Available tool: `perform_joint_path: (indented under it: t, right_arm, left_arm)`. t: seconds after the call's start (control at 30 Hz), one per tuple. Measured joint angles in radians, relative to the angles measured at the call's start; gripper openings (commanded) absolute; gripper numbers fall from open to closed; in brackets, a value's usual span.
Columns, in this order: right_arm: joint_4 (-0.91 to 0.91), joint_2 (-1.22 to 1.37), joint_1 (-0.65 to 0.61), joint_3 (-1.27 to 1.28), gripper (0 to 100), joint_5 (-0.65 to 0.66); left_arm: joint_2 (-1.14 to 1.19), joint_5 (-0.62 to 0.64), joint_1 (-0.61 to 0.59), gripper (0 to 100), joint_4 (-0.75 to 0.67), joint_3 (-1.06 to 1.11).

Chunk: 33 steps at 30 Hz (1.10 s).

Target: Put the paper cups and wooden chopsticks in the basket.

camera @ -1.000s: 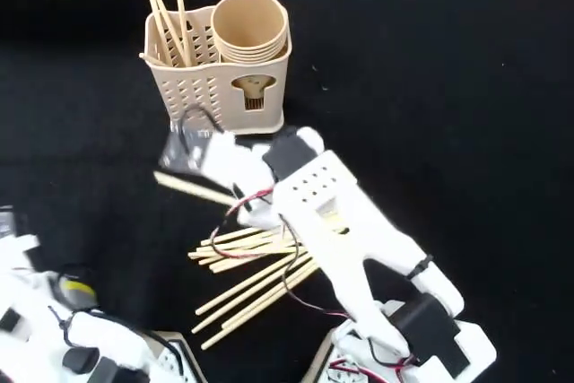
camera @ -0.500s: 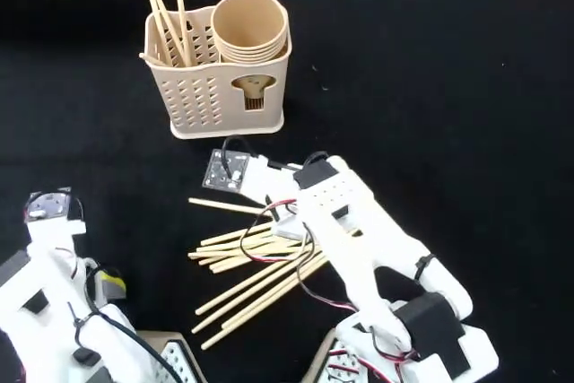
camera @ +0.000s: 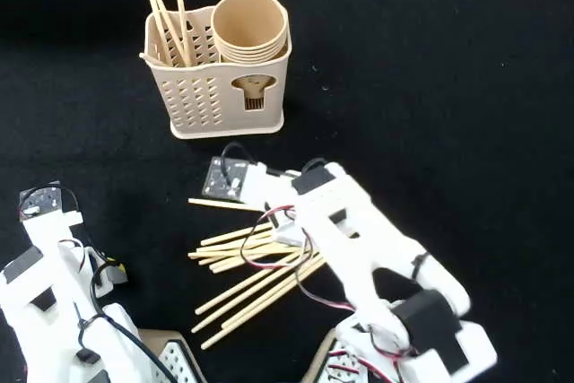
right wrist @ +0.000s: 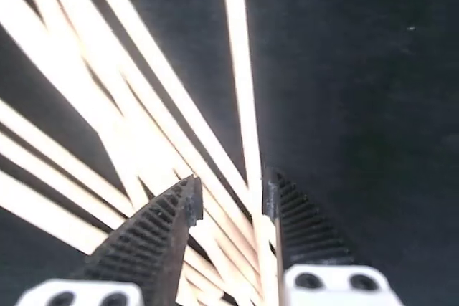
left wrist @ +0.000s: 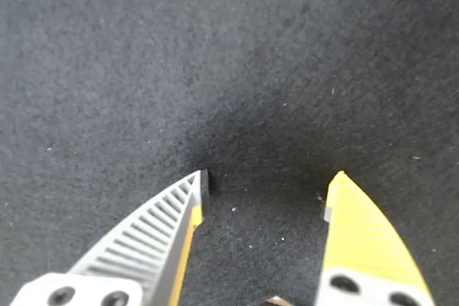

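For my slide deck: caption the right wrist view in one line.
Right gripper, open, over a crisscrossed pile of wooden chopsticks on the black table.

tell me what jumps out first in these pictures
A fan of loose wooden chopsticks lies on the black table by the arms' bases, the right tool open directly over it. Behind stands the beige basket, already holding stacked paper cups and a few upright chopsticks.

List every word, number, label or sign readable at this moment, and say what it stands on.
None can be read.
Basket: no lettering; its front bears a cut-out shape.
Paper cups: plain.
Small board on an arm: any marks are too small to read.
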Motion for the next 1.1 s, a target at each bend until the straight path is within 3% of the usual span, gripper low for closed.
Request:
perform_joint_path:
  t: [0.23,0.4,0.83,1.03,1.1]
  right_arm:
    - [-0.008,0.173,0.002,-0.109,14.9,0.000]
    - [-0.008,0.186,0.003,-0.127,0.8,0.000]
    - [-0.008,0.163,0.002,-0.167,1.6,0.000]
    - [0.121,0.135,0.002,-0.196,14.5,-0.041]
    - [0.161,0.077,0.002,-0.199,14.5,-0.074]
  left_arm:
    - [0.000,0.000,0.000,28,0.000,0.002]
    - [0.000,0.000,0.000,28,0.000,0.002]
    - [0.000,0.000,0.000,28,0.000,0.002]
    - [0.000,0.000,0.000,28,0.000,0.002]
    - [0.000,0.000,0.000,28,0.000,0.002]
